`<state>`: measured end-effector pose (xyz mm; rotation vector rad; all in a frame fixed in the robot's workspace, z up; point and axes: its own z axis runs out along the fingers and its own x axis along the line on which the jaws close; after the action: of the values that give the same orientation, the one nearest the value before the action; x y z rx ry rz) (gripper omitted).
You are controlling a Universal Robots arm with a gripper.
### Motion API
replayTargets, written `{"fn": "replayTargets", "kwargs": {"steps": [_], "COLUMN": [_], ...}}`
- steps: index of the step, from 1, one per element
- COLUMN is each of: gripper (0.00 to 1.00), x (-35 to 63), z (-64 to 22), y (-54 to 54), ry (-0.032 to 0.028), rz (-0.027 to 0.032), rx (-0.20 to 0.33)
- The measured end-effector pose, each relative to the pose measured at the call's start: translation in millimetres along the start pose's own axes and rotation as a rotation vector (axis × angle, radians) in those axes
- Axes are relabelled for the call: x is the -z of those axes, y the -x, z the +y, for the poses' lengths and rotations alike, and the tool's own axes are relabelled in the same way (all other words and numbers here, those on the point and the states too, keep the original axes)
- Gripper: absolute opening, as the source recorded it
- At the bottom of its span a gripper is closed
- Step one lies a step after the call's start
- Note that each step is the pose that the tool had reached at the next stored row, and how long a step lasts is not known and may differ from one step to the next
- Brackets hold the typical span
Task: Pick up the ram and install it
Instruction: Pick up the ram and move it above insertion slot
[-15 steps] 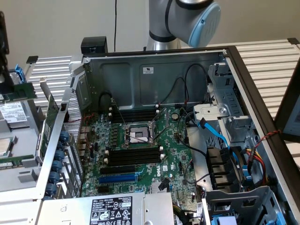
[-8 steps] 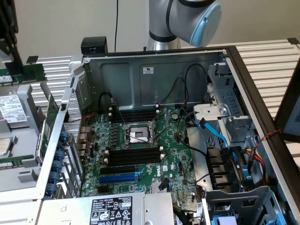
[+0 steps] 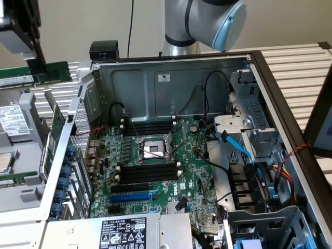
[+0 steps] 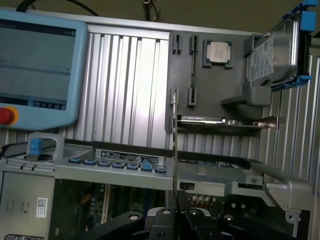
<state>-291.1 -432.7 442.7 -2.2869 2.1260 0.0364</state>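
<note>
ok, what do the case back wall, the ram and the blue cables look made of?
The case back wall is likely bare sheet steel: dull grey, soft sheen, folded edges. The ram looks like matte green circuit board, probably fibreglass laminate, with a white paper-like label. The blue cables are flat and glossy, apparently plastic-jacketed.

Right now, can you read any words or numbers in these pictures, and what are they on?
Nothing reads clearly.
White label on the ram: too small.
Power supply label: too small.
White sticker on the computer case: too small.
Motherboard print: too small.
Hard drive label: blurred.
Teach pendant screen: blurred.
</note>
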Motion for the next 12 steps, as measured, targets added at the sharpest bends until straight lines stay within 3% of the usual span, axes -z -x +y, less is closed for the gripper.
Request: {"fn": "replayTargets", "kwargs": {"steps": [12], "gripper": [0.13], "x": [1.6], "z": [-54.4], "y": [-4.0], "ry": [0.0008], "rz": [0.0007], "rx": [0.0]}}
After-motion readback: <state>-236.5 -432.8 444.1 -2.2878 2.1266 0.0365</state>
